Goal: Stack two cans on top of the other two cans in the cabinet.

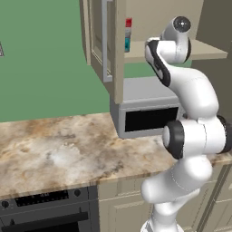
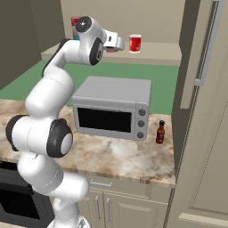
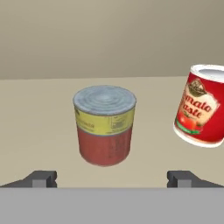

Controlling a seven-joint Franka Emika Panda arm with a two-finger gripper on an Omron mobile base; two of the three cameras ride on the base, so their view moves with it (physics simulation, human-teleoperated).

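In the hand view an orange-tan can (image 3: 104, 124) with a yellowish label band and a grey lid stands upright on the cabinet shelf (image 3: 39, 113). It is centred just ahead of my gripper (image 3: 112, 179), which is open with nothing between its fingers. To its right stands the bright red white-rimmed can (image 3: 200, 105), also seen in the right base view (image 2: 135, 43), just right of the gripper (image 2: 118, 43). At the cabinet's left, a red-and-grey can (image 1: 128, 23) sits on top of the teal can (image 1: 127, 44).
The cabinet's solid panelled door (image 1: 107, 41) hangs open to the left. A grey microwave (image 2: 111, 109) stands on the marble counter (image 1: 59, 149) under the shelf (image 2: 156, 53). A small dark sauce bottle (image 2: 160, 132) is beside it. An oven (image 1: 45, 213) sits below the counter.
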